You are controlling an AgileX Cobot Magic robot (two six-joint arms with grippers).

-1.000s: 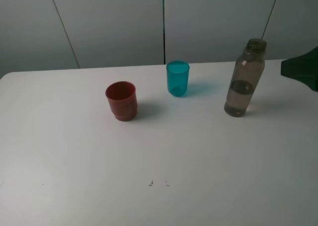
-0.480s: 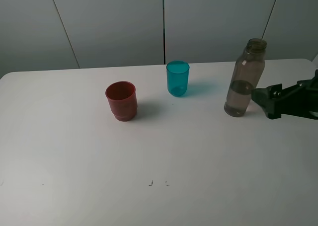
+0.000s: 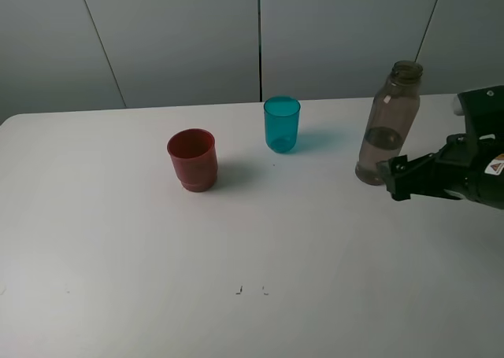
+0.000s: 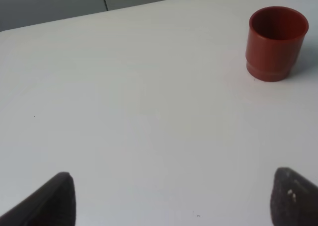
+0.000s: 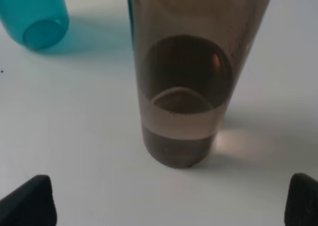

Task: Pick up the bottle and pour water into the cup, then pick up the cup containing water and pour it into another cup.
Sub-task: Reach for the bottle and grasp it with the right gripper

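Observation:
The smoky grey-brown bottle (image 3: 388,122) stands upright at the right of the white table, uncapped, with some water in its lower part. My right gripper (image 3: 394,179) is open, low at the bottle's base on its near right side. In the right wrist view the bottle (image 5: 184,87) stands just ahead of the wide-apart fingertips (image 5: 30,202), not between them. The teal-blue cup (image 3: 281,124) stands at mid-back, and it also shows behind the bottle as the teal cup (image 5: 37,17). The dark red cup (image 3: 192,159) stands left of it. My left gripper (image 4: 174,206) is open and empty, well short of the red cup (image 4: 276,42).
The white table (image 3: 236,240) ends at its back edge just behind the cups, with grey wall panels beyond. Two small dark marks (image 3: 250,290) lie on the near middle of the tabletop.
My right arm has come in from the right edge, moving left and lower until its open fingers sit beside the bottle's base. Bottle and cups have not moved.

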